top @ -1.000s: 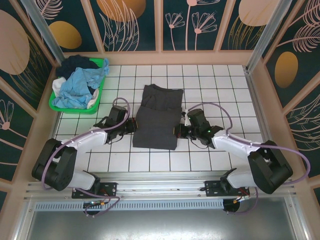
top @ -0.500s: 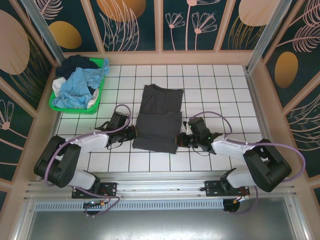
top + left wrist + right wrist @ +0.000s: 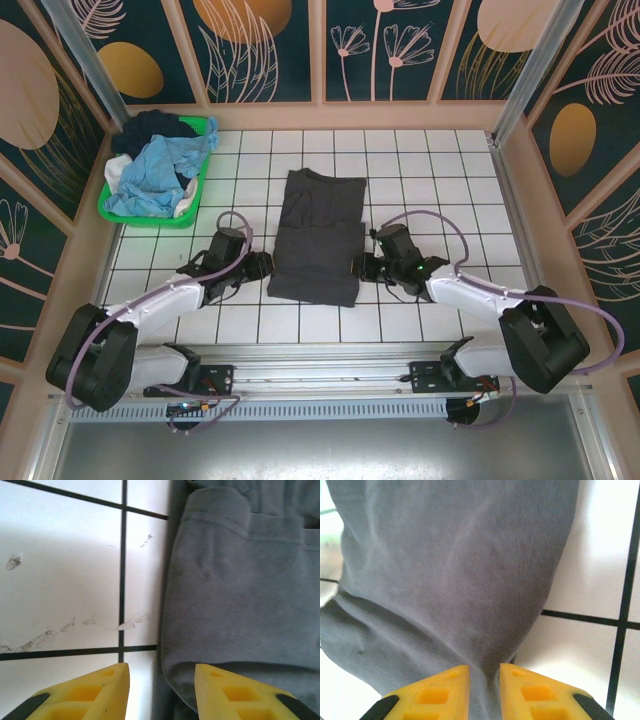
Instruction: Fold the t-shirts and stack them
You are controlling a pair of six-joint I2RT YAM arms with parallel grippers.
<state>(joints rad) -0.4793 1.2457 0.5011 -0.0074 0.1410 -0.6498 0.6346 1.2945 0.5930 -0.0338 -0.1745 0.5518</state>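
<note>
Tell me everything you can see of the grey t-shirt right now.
The grey t-shirt is plain charcoal, soft knit cloth, folded into a narrow strip, its near part doubled up over the middle. It lies flat in the middle of the white tiled table. The left gripper stands open at its left edge, one finger over the cloth. At the right edge a ridge of cloth runs between the close-set fingers of the right gripper; whether it is pinched is unclear.

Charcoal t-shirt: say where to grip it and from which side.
Probably pinch the charcoal t-shirt at its near corners, left gripper from the left, right gripper from the right: it lies flat as a long strip, side edges free.
</note>
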